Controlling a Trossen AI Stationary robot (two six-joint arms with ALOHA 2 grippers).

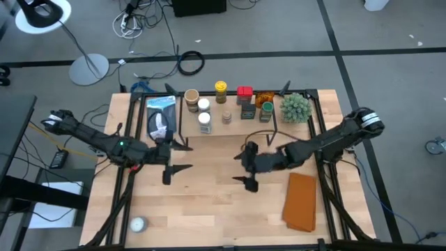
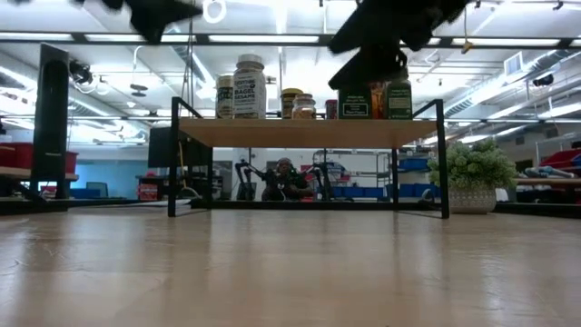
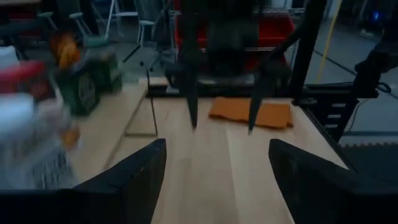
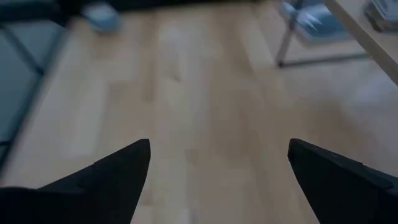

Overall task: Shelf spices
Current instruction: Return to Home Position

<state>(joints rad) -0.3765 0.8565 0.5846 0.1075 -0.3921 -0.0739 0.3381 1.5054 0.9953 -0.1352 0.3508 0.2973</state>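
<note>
A pale wood desk (image 1: 209, 216) stands on a grey floor strewn with cables. From above, the shelf (image 1: 226, 130) sits at the desk's far edge. The spices (image 1: 204, 120) are gathered on top of it: jars with white, yellow and brown lids, and a red box (image 1: 244, 93). A green plant (image 1: 295, 107) stands just beside the shelf's right end.

My left pincer (image 1: 184, 157) and my right pincer (image 1: 242, 166) hover over the middle of the desk in front of the shelf. They face each other, both spread wide and holding nothing.

An orange cloth (image 1: 302, 202) lies toward the front right, and a pale ball (image 1: 138, 224) lies near the front left corner.

The level view shows thin black legs lifting the shelf board off the desk. Behind it is a bright room with strip lights, where a person (image 2: 284, 177) sits far off. My wrist cameras show my fingers parted over bare wood.
</note>
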